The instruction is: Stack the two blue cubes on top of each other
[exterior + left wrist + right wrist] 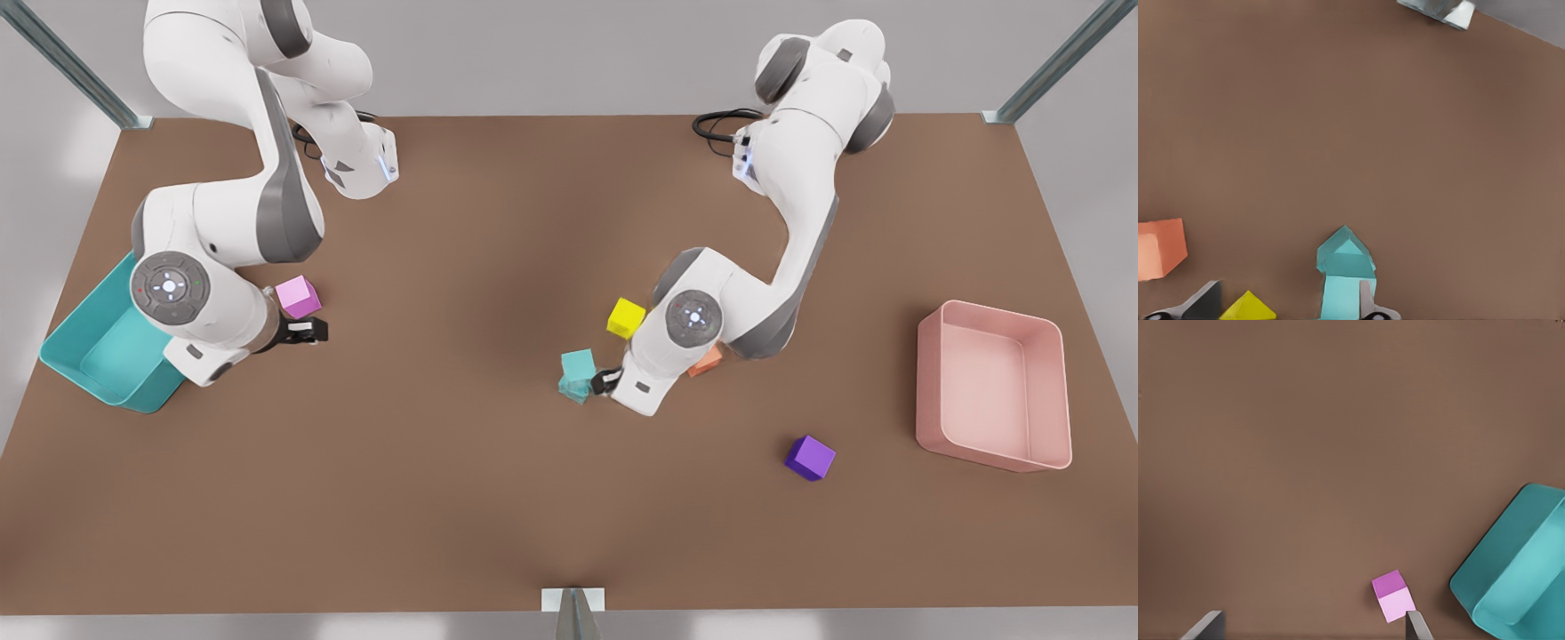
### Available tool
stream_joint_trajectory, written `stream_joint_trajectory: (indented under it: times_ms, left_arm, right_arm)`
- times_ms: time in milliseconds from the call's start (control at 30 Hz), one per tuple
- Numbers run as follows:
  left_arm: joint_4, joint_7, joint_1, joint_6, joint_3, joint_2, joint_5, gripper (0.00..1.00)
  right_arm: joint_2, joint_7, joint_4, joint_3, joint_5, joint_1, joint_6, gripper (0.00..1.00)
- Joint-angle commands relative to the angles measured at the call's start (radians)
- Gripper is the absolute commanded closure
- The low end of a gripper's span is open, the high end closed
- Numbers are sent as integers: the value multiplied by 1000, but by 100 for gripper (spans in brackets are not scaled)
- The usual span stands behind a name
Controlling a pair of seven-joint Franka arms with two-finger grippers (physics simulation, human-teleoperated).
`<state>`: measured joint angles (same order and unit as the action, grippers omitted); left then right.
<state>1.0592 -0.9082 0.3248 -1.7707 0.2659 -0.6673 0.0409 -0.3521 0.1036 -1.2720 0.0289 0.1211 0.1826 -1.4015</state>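
Taking the yellow cube (626, 317) as my landmark and reading the front view from its left edge across: far off to that side I see the teal bin (80, 351) at the counter (498, 498) edge, and the right end effector (302, 332) hangs beside it, just next to the pink cube (298, 296); in its wrist view its fingers (1417, 628) stand wide apart with nothing between them, so it is released and this arm waits. Just below and slightly to the front view's left of the yellow cube sit the two blue cubes, the upper blue cube (578, 363) resting on the lower blue cube (573, 388). The stack stands upright, with the lower cube turned cornerwise under the upper one, and no long axis to speak of. The left end effector (608, 381) is right beside the stack, one finger (1365, 298) against the upper cube's face; its fingers are spread wider than the cube, so I read it as released. Past it lie the orange cube (707, 361), the purple cube (810, 458) and the pink bin (996, 444).
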Motion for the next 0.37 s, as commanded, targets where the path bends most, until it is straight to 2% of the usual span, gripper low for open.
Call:
stream_joint_trajectory:
  times_ms: [0,67,100,133,167,200,333]
  left_arm:
    - [-39,135,-130,435,1,67,42,0]
    - [-36,466,-257,477,3,72,92,0]
    - [16,667,-288,511,-13,156,99,0]
    - [321,835,-253,389,-119,377,74,0]
    - [343,836,-237,437,-154,426,5,0]
    - [289,839,-240,568,-197,431,-62,0]
    - [275,842,-239,585,-200,431,-90,0]
  right_arm:
    - [-1,-56,0,0,2,1,-4,0]
    - [-1,-56,0,0,2,0,-4,0]
    - [-1,-56,0,0,2,1,-4,0]
    - [-1,-56,0,0,2,1,-4,0]
    - [-1,-56,0,0,2,0,-4,0]
    - [-1,-56,0,2,2,0,-4,0]
    - [-1,-56,0,0,2,1,-4,0]
